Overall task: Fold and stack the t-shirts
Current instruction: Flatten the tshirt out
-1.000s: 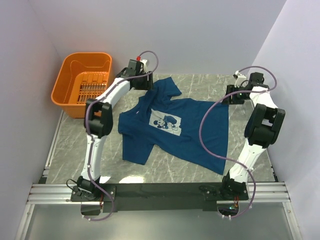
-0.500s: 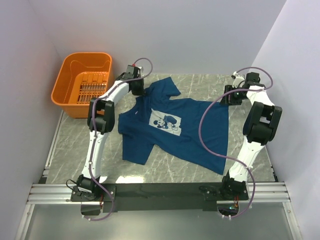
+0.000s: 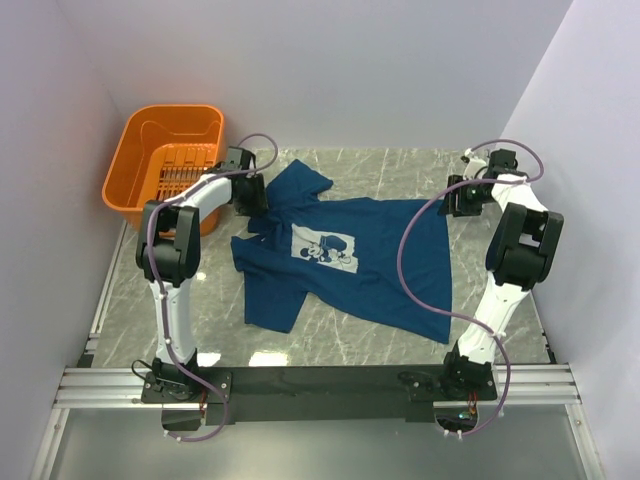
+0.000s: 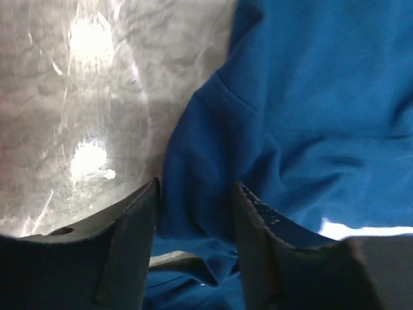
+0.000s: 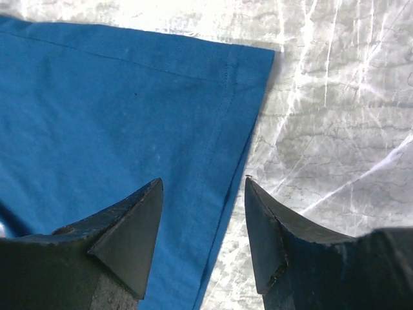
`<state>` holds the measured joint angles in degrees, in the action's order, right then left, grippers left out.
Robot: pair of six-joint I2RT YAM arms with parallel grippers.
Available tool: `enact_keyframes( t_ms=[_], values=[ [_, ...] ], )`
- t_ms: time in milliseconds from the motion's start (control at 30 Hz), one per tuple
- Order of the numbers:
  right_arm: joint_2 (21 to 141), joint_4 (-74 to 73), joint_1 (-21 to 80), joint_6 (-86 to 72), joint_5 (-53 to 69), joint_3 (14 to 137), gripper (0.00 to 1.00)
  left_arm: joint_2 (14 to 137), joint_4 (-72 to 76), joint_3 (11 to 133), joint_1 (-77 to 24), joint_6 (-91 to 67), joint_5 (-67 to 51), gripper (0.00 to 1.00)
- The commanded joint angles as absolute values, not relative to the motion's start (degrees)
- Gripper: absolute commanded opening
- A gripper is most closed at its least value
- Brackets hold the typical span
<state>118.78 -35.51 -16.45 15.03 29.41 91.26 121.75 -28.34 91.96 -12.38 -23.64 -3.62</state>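
T-shirt (image 3: 350, 280): one item, dark blue, spread mostly flat on the bench (image 3: 400, 165) with its single pale chest print (image 3: 322, 245) facing up. It lies between the two tools. Left tool (image 4: 197, 188): lowered at the collar end, jaws parted to a medium gap, a rumpled fold of fabric lying between them, not clamped. Right tool (image 5: 203, 184): jaws parted over the hem corner, with the stitched edge running beneath the gap and nothing held. One orange basket (image 3: 130, 170) stands just outboard of the left tool.
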Motion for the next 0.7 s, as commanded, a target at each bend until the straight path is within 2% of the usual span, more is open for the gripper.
enact_keyframes(
  t_ms=[0,167,400,467,500,667],
  values=[
    [119.5,-35.7,-15.7,13.6,31.1,96.9,0.61,117.3,-24.9,93.3,-12.8,-23.4,-5.1,0.57],
    [125.8,-36.1,-14.5,6.7,23.4,104.5,0.61,118.5,-23.4,99.8,-12.8,-21.4,-6.9,0.59],
    [130.8,-38.6,-13.1,6.1,20.5,110.9,0.61,127.4,-23.4,112.3,-12.5,-20.9,-11.4,0.61],
    [131.7,-39.2,-12.7,5.9,19.8,111.9,0.61,129.0,-22.0,115.6,-12.2,-21.8,-12.9,0.66],
    [131.8,-39.3,-12.7,5.9,19.6,112.1,0.6,130.6,-21.5,116.5,-12.1,-22.9,-13.6,0.73],
    [133.2,-40.2,-12.2,5.9,19.2,112.6,0.55,135.9,-19.1,122.9,-11.3,-26.5,-17.6,0.77]
  ],
)
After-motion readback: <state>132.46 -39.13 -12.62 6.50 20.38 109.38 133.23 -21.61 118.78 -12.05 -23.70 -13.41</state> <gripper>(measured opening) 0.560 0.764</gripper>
